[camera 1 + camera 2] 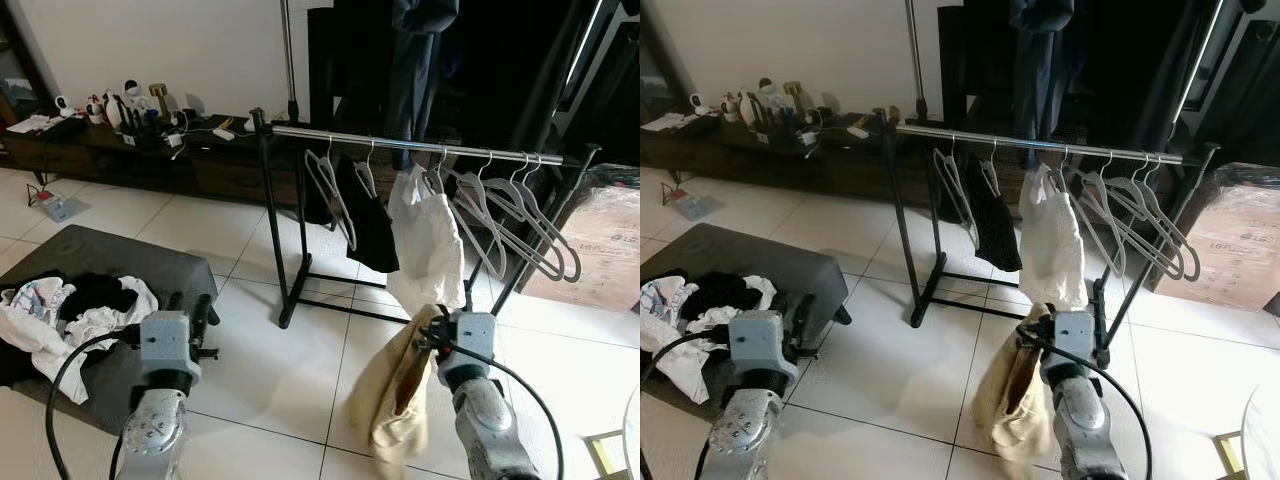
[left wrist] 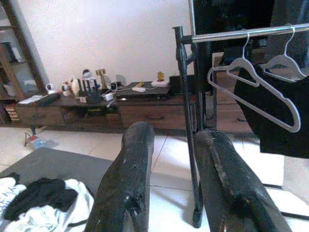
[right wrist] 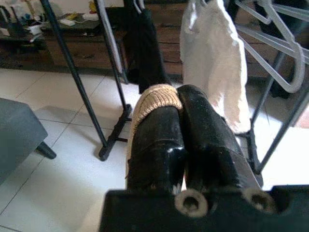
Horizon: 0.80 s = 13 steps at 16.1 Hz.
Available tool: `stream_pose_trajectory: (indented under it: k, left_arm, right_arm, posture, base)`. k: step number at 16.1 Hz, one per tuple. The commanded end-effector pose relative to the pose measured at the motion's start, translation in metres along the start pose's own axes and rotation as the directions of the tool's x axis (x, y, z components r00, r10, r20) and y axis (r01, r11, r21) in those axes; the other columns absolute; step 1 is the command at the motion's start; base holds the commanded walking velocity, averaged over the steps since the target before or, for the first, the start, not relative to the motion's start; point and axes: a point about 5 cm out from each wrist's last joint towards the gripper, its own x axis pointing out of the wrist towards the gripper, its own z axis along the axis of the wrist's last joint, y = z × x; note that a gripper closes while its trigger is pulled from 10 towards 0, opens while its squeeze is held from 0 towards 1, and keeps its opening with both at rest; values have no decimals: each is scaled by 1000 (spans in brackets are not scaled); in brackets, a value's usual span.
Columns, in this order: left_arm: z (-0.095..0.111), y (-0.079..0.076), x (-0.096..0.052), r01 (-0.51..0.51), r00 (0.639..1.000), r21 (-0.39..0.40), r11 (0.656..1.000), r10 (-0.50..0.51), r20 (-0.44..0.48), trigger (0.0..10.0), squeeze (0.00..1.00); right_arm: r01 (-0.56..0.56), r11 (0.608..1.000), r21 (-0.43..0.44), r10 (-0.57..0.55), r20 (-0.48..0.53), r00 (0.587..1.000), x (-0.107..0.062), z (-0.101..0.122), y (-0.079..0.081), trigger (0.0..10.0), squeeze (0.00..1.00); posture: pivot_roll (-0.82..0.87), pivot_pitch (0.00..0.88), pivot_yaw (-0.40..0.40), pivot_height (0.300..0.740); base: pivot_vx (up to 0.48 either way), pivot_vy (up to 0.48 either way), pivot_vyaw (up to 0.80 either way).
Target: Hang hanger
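- Far left: grey ottoman (image 1: 150, 262) on the tiled floor (image 1: 270, 370), with a heap of white and black clothes (image 1: 70, 310) on its near end.
- Behind it, along the wall: a low dark cabinet (image 1: 130, 150) cluttered with small items.
- Left claw (image 1: 205, 312) is raised in front of the ottoman, fingers (image 2: 126, 188) spread with a clear gap, holding nothing.
- Centre: black clothes rack (image 1: 290, 240) with a chrome rail (image 1: 420, 146).
- On the rail, left to right: one empty grey hanger (image 1: 330, 185), a black garment (image 1: 368, 225), a white garment (image 1: 425, 240), then a bunch of empty grey hangers (image 1: 515, 225) near the right end.
- Right claw (image 1: 425, 335) is low in front of the rack, below the white garment, fingers pressed together and pinching a beige knitted garment (image 1: 395, 395).
- The knit collar wraps over the fingertips (image 3: 159, 121); the rest droops toward the floor.
- Can't tell whether there's a hanger inside the beige garment; it's below the rail, not on it.
- Far right: cardboard box (image 1: 595, 250) beside the rack's right post.
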Motion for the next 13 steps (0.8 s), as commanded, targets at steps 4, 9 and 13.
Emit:
stream_pose_trajectory:
  k: [4, 9, 13]
  left_arm:
    - [-3, -12, -10, 31, 999, -30, 999, -32, -22, 10000, 0]
    - [-4, -9, -17, 29, 999, -33, 999, -30, -31, 10000, 0]
    - [-1, -12, -17, 36, 999, -38, 999, -37, -31, 10000, 0]
  right_arm:
    - [31, 1000, 0, -31, 22, 999, -3, 5, -12, 10000, 0]
    - [29, 1000, 1, -29, 12, 1000, -8, 1, -9, 10000, 0]
    - [15, 1000, 2, -15, 20, 1000, -8, 3, -5, 10000, 0]
  posture:
    - [-38, 16, -23, 740]
    - [-31, 6, -21, 740]
    - [-32, 16, -19, 740]
  base:
    - [308, 0, 0]
    - [333, 0, -556]
    - [334, 0, 0]
